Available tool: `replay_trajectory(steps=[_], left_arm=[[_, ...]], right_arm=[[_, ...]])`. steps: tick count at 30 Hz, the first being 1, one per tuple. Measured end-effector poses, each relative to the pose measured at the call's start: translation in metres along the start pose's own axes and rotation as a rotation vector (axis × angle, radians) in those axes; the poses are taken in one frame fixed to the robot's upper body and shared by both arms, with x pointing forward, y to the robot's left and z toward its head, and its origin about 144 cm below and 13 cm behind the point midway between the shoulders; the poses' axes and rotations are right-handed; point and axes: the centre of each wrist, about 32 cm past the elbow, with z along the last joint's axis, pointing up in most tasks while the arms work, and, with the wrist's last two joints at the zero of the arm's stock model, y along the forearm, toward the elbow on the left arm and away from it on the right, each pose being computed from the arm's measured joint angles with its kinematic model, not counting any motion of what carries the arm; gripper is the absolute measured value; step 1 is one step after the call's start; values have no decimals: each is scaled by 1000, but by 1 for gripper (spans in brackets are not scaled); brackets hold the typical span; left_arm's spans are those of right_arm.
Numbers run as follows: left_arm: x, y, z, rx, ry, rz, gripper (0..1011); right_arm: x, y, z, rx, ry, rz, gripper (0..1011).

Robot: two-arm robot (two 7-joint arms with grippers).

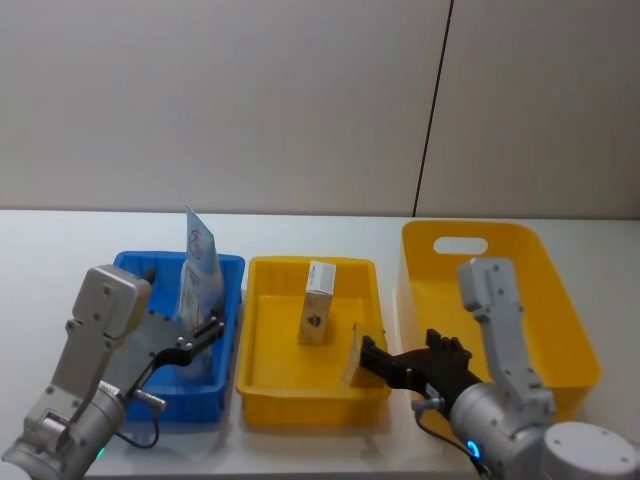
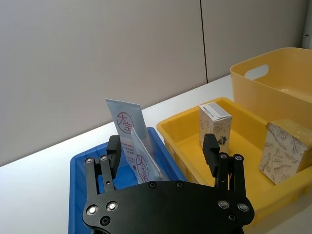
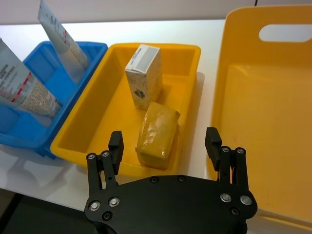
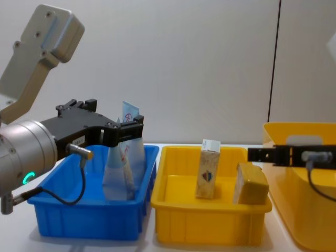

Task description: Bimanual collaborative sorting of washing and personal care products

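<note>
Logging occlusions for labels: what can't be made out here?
Tube, chest view: left gripper and pouch cover it below its top.
Large yellow bin, chest view: cut off by the right edge.
Carton print, head view: too small to read.

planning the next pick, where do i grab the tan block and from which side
Probably its upper end, jaws across the broad faces, from above: the tan block stands tilted in the small yellow bin, top free, apart from the beige carton; the open right gripper hovers close.

pouch (image 4: 116, 181) pale-blue | carton (image 4: 207, 170) beige | block (image 4: 251, 185) tan | blue bin (image 4: 79, 220) | yellow bin (image 4: 210, 227)
</note>
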Motion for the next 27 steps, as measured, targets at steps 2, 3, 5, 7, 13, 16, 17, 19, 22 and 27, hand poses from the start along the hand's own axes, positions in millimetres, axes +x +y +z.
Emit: replay_trajectory(steps=[2,3,5,7,13,16,17,19,22,27], left_arm=[[0,0,0,0,0,0,1001],[0,0,0,0,0,0,1001],[0,0,0,0,0,0,1001],[0,0,0,0,0,0,1001],[0,0,0,0,0,0,1001],[0,0,0,0,0,0,1001],[0,0,0,0,0,0,1001],[0,0,0,0,0,0,1001],[0,0,0,0,0,0,1001],[0,0,0,0,0,0,1001]], right_arm=[[-2,5,0,-15,-4,0,1006],[-3,7,1,-19,-6,1,1006],[-5,10,1,-30,-10,2,1006],[-6,14,1,-44,-15,3,1006],[-10,25,2,-71,-29,5,1006],[-11,30,3,-82,-37,8,1006],[-11,32,3,-85,-39,9,1006],[-12,35,4,-90,-44,12,1006],[-13,38,4,-96,-48,15,1006],[-14,44,6,-108,-54,21,1006]])
